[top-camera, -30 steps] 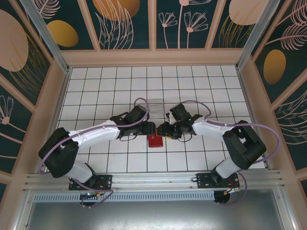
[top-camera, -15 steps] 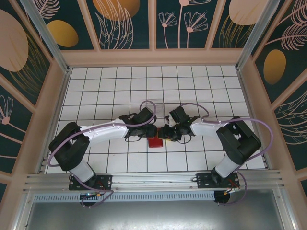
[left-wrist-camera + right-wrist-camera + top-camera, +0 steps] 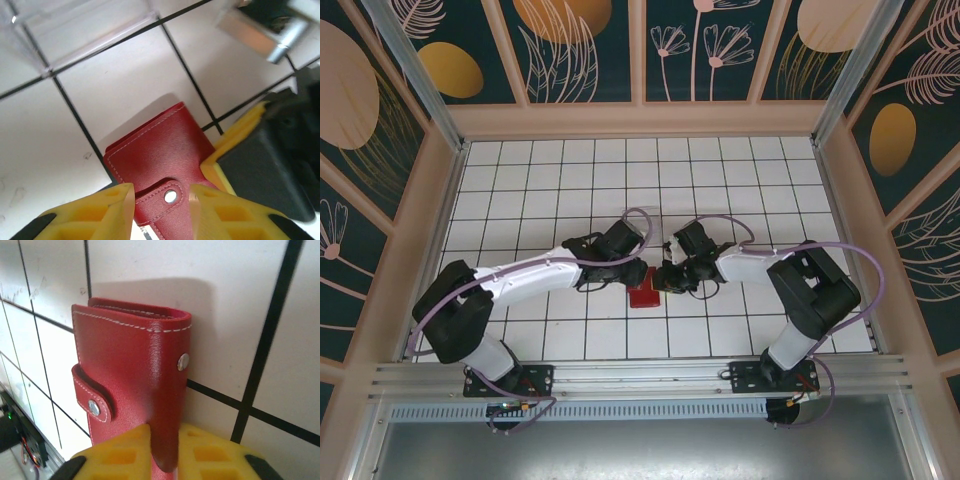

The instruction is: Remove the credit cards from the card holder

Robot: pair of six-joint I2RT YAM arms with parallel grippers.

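White tiles with black grout lines cover the tabletop, and from the left side the left arm stretches in toward its middle. The left hand sits at the centre, just above the card holder in the overhead view. In the left wrist view a clear plastic box stands on the tiles at upper left, near the card holder but apart from it. Lower in that view, the left hand's yellow fingers are partly spread on either side of the small red closing tab. The tab's metal snap lies between them; whether the fingers actually press the tab I cannot tell. The card holder is closed, red with pale stitching along its edges, and it rests on the tiles midway between the two arms. Just to its right the right hand meets it from the other side. The right wrist view shows this hand's yellow fingers pressed together on the card holder's near edge, pinching it. The card holder rises away from them with the tab buttoned across its left face. A second metal stud sits on its right edge.
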